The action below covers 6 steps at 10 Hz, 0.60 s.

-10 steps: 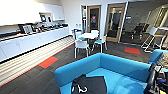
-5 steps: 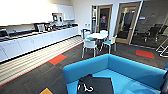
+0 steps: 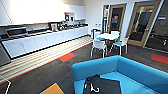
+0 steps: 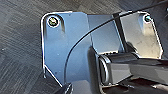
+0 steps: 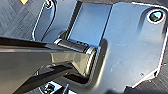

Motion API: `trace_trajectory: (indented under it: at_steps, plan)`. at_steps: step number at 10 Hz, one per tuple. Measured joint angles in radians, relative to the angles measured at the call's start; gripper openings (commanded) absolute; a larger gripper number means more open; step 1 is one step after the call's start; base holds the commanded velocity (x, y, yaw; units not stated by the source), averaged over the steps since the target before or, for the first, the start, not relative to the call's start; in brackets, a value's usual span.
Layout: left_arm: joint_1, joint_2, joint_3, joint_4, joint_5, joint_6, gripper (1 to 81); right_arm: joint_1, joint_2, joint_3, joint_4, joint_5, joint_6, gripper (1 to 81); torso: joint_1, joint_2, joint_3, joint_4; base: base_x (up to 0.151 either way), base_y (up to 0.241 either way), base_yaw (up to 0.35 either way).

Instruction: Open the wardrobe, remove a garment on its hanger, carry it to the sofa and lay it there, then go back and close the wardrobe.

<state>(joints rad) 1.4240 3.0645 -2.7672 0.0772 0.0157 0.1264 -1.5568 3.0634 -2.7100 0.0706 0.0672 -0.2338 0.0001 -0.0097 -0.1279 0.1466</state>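
The bright blue sofa point(image 3: 140, 75) takes up the lower right of the head view, with its rounded back toward the room. The black garment point(image 3: 100, 85) lies limp on the seat near the sofa's left arm. A bit of the thin white hanger point(image 3: 90, 87) shows against the black cloth. In the left wrist view, dark grey carpet point(image 4: 20, 50) lies under the robot's plate. The right wrist view has the same carpet point(image 5: 15, 20) beside the plate.
A long white kitchen counter point(image 3: 45, 40) with appliances runs along the left wall. A small white table point(image 3: 108, 37) with white chairs point(image 3: 99, 46) stands beyond the sofa. Two wood-framed glass doors point(image 3: 116, 20) are at the back right. Orange point(image 3: 52, 89) and red point(image 3: 66, 57) tiles mark the carpet.
The whole head picture has slid to the right, so the camera has turned left. The garment lies on the sofa as before.
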Motion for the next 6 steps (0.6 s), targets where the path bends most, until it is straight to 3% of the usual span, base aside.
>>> trace_trajectory:
  at_steps: [6]
  plan:
    - [0.009,0.003,0.0,0.004,0.003,0.0,81.1,0.001,0.0,-0.001,0.0,0.0,0.003,81.1,0.0,0.0,0.0,0.0,0.0,0.0,0.296]
